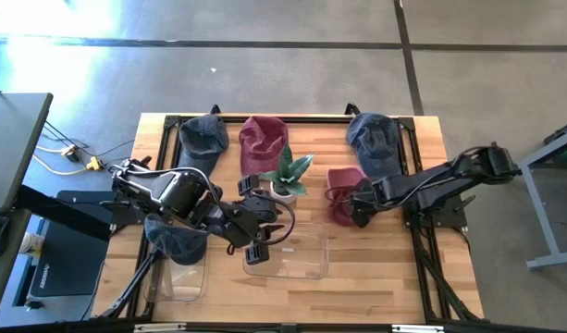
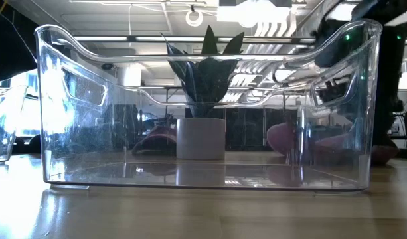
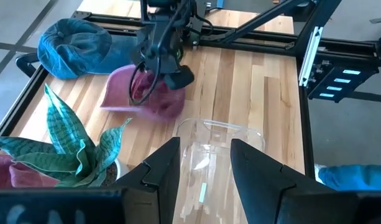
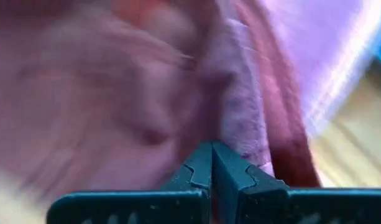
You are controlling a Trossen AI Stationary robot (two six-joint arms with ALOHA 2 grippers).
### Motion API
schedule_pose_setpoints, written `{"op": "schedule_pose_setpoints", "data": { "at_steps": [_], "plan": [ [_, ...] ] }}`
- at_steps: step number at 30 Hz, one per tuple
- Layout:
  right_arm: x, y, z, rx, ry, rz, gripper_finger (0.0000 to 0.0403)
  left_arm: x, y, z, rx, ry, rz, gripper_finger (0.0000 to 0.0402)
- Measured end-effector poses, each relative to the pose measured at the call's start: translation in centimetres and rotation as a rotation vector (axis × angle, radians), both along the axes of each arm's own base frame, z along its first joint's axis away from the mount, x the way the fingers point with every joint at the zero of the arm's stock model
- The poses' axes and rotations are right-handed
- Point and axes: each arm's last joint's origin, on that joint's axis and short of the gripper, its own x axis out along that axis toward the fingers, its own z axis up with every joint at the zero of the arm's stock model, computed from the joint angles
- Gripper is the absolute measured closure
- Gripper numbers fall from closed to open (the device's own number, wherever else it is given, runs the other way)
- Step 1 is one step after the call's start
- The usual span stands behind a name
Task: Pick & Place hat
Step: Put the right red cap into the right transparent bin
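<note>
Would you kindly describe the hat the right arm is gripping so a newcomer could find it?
Start at the potted plant mid-table; the hat lies just to its right, under the right gripper, whose jaws are shut on it. It is the only pinkish-maroon hat away from the far edge.

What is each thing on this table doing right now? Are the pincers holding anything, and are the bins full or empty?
Right pincer: shut on the pink hat.
Pink hat: crumpled, on the table beside the plant.
Left pincer: open, holding nothing, above the clear bin.
Clear bin: upright, empty.
Small bin: upright, a blue-grey hat hanging over its rim.
Plant: upright in its white pot.
Maroon hat: lying untouched.
</note>
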Motion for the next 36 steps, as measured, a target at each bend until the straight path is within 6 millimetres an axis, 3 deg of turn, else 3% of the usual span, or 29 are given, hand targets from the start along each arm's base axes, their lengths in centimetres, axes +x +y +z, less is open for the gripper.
{"op": "schedule_pose_setpoints", "data": {
  "at_steps": [3,9,11,15,18,21,26,29,32,36],
  "plan": [
    [0.0,0.0,0.6,-0.048,0.044,-0.072,0.0403,0.0,0.0,-0.1,0.004,0.008,0.0,0.0264],
    [1.9,0.8,4.2,0.054,-0.111,0.021,0.0403,-0.1,0.1,-0.2,0.01,0.02,0.001,0.0264],
    [2.0,0.7,3.7,0.052,-0.151,0.02,0.0403,-0.1,0.1,-0.1,0.012,0.019,0.004,0.0264],
    [0.9,0.1,-0.1,0.079,-0.14,-0.131,0.0403,-0.1,0.1,-0.1,0.015,0.018,0.008,0.0264],
    [1.5,-0.1,-1.4,0.144,-0.282,-0.175,0.0403,-0.2,0.1,-0.1,0.014,0.018,0.007,0.0264],
    [1.7,-0.2,-1.0,0.158,-0.308,-0.176,0.0403,-0.2,0.1,-0.1,0.012,0.02,0.004,0.0264],
    [2.2,-0.1,2.7,0.147,-0.302,-0.174,0.0403,-0.3,0.1,-0.2,0.013,0.036,-0.001,0.0264],
    [1.9,-0.3,3.8,0.096,-0.265,-0.179,0.0403,-0.3,0.1,-0.2,0.01,0.036,0.002,0.0264],
    [1.0,-0.6,3.3,0.031,-0.207,-0.243,0.0403,-0.3,0.1,-0.2,0.007,0.037,0.0,0.0264],
    [-0.4,-0.7,0.4,0.035,-0.204,-0.36,0.0403,-0.3,0.1,-0.2,-0.003,0.041,-0.009,0.0264]
  ]
}}
